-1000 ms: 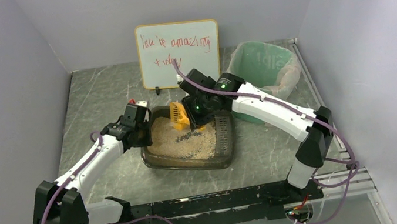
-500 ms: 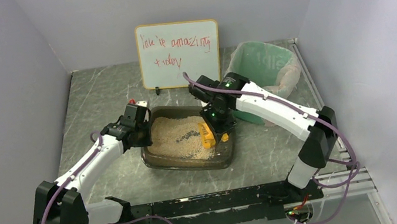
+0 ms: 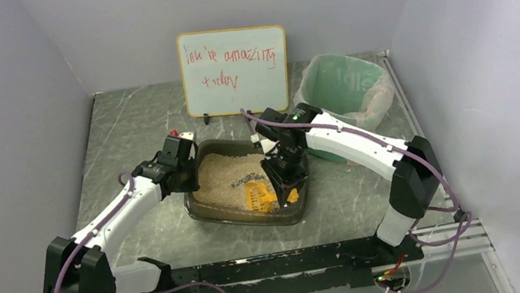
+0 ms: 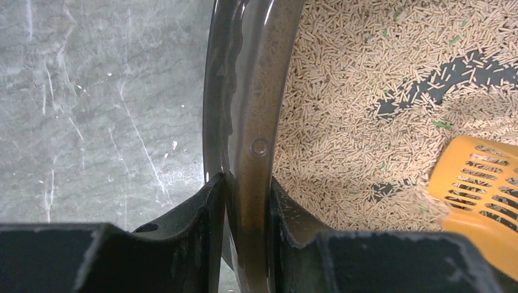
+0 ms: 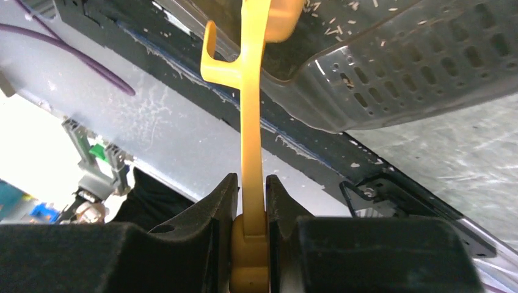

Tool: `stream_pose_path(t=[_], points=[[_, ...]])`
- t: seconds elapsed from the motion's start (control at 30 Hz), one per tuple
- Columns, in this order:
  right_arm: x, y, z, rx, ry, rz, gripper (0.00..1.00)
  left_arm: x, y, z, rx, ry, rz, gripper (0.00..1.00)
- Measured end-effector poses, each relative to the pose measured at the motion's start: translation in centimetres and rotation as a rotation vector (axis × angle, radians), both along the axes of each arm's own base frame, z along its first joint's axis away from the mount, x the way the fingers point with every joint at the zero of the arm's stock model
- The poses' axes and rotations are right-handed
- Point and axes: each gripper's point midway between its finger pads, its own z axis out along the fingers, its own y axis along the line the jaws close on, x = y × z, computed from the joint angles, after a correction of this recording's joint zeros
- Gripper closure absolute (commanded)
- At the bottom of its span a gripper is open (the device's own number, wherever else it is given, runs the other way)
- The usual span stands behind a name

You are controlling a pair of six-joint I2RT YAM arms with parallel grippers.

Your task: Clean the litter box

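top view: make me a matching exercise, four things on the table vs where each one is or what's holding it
Things
1 litter box
2 yellow scoop
3 whiteboard
4 green bin

Places
A standing at the back wall
B handle shut in the right end effector
C back right, lined with plastic
D left rim pinched by the left end effector

Pairs: 1-D, 2-B, 3-A, 4-C

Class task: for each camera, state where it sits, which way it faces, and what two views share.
Top external: above and behind, looking down at table; both arms show.
Left wrist: on left gripper, facing litter box rim it clamps; both fingers show.
Right wrist: on right gripper, facing along scoop handle it pinches; fingers show.
Shared: scoop and litter box.
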Motion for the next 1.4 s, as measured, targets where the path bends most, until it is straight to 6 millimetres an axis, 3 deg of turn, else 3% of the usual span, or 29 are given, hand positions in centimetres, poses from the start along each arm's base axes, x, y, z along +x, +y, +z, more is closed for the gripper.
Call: stream_pose_path(t=[0.23, 0.67, 0.93, 1.23, 1.4], points=[[-1.5, 0.9, -3.8, 0.080, 0.157, -0.026, 1.00, 0.0, 0.0, 0.0, 0.002, 0.000, -0.004, 0.95], [3.0, 2.7, -7.2, 0.247, 0.129, -0.190, 1.00, -0.1, 0.1, 0.1, -0.001, -0.005, -0.004, 0.95], [4.6, 5.4, -9.4, 0.337, 0.168, -0.199, 1.00, -0.1, 0.1, 0.1, -0.001, -0.006, -0.004, 0.95], [4.3, 8.6, -10.4, 0.401, 0.191, -0.180, 1.00, -0.1, 0.2, 0.0, 0.003, -0.006, -0.002, 0.95], [5.0, 10.6, -10.1, 0.468, 0.164, -0.206, 1.00, -0.1, 0.3, 0.1, 0.004, -0.008, 0.003, 0.95]])
